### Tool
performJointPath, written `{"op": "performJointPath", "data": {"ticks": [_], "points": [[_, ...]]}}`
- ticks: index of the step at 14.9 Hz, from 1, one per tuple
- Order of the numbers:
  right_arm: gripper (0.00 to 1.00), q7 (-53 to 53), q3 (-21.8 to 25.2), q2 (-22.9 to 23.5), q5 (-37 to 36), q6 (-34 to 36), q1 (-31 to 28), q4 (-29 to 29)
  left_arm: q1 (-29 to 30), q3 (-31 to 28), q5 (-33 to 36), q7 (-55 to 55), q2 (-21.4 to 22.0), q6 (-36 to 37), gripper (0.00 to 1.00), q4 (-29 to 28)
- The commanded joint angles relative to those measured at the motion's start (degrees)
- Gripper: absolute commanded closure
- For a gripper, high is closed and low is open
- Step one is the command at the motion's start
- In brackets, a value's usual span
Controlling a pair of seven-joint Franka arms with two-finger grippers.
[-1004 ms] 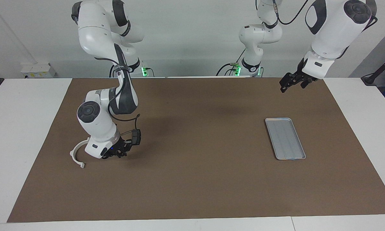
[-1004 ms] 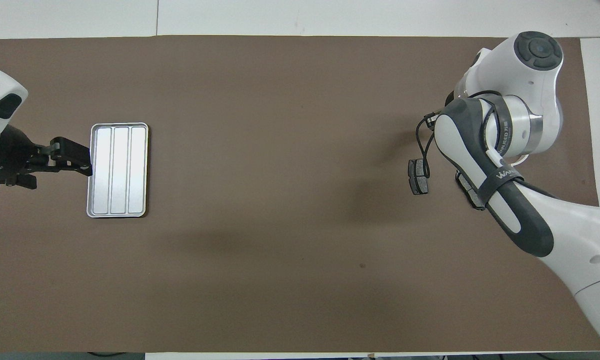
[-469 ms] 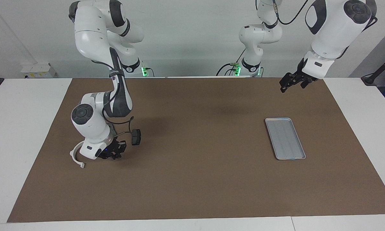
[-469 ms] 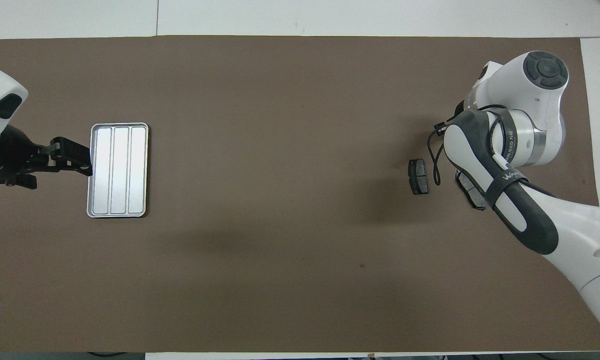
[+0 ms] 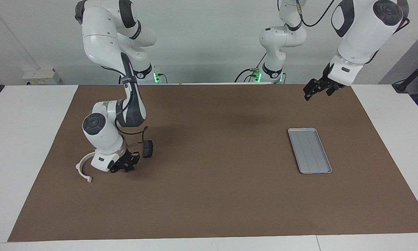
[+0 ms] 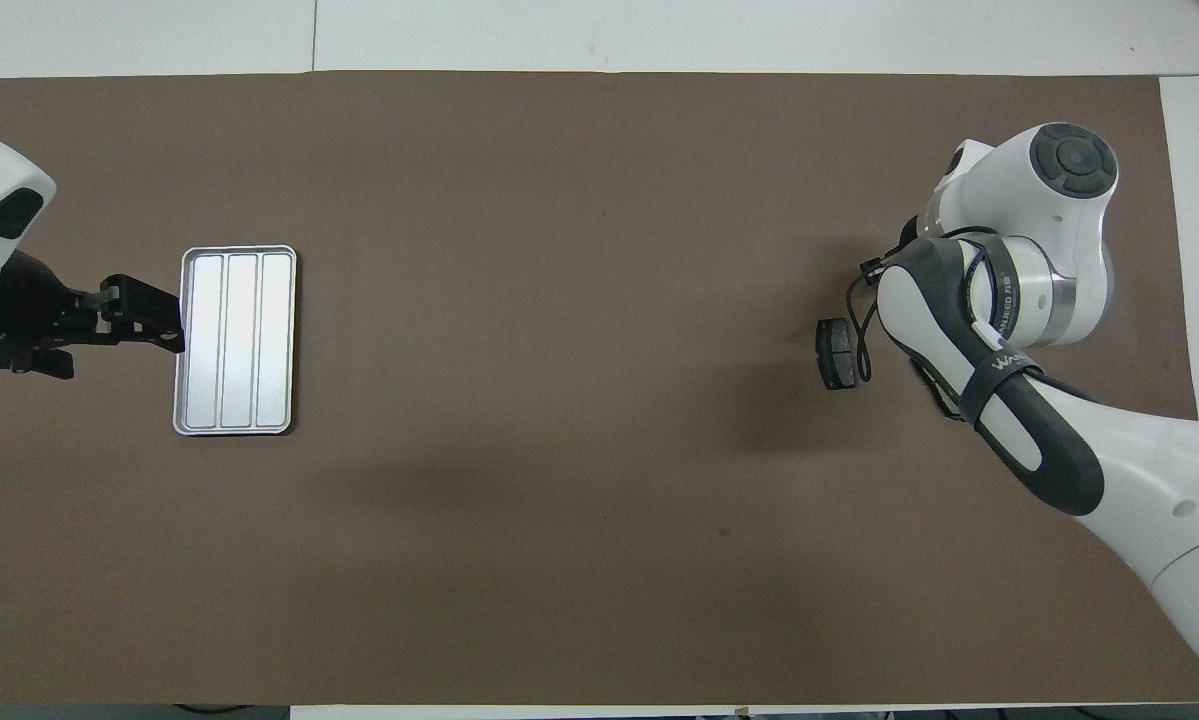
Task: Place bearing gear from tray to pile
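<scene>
So, your right gripper (image 5: 125, 166) sits low at the left of the facing view, fingers clenched together right down among the pile: white half-ring bracket (image 5: 82, 169) beside it, one dark brake pad (image 5: 147, 149) just above. Whether it's holding the bearing gear, you can't tell. The tray (image 5: 309, 150) at the right shows only bare ridges. Your left gripper (image 5: 317, 89) waits up top right, fingers spread.

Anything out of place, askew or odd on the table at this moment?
Nothing stands out. The tray lies flat on the mat with nothing visible in it; the white bracket and brake pad sit by the lowered right gripper. The left gripper waits, raised.
</scene>
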State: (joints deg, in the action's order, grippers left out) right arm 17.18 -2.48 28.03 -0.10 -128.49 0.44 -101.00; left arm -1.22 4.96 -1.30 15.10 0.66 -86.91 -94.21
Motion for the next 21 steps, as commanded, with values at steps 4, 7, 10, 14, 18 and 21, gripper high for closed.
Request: {"op": "performJointPath", "data": {"ticks": [4, 7, 10, 14, 18, 21], "points": [[0.09, -2.2, -0.6, -2.0, 0.8, 0.5, 0.5, -2.2, -0.3, -0.3, 1.0, 0.1, 0.5, -0.2, 0.0, -0.2], [0.07, -2.8, -0.6, -2.0, 0.8, 2.6, 0.9, 0.2, -0.3, -0.3, 1.0, 0.1, 0.5, -0.3, 0.0, -0.2], [0.07, -7.9, -0.6, -4.8, 0.2, 4.6, 2.0, 1.9, -0.3, -0.3, 1.0, 0.1, 0.5, -0.3, 0.0, -0.2], [0.06, -12.6, -0.5, -11.0, -0.2, 10.1, 3.6, 2.1, -0.3, -0.3, 1.0, 0.1, 0.5, -0.3, 0.0, -0.2], [0.0, -12.6, 0.1, -20.4, -0.3, 18.7, 2.6, 2.2, -0.3, -0.3, 1.0, 0.1, 0.5, -0.3, 0.0, -0.2], [0.0, -12.7, 0.5, -23.5, -1.6, 25.3, 1.7, 3.8, -0.3, -0.3, 1.0, 0.1, 0.5, -0.3, 0.0, -0.2]]}}
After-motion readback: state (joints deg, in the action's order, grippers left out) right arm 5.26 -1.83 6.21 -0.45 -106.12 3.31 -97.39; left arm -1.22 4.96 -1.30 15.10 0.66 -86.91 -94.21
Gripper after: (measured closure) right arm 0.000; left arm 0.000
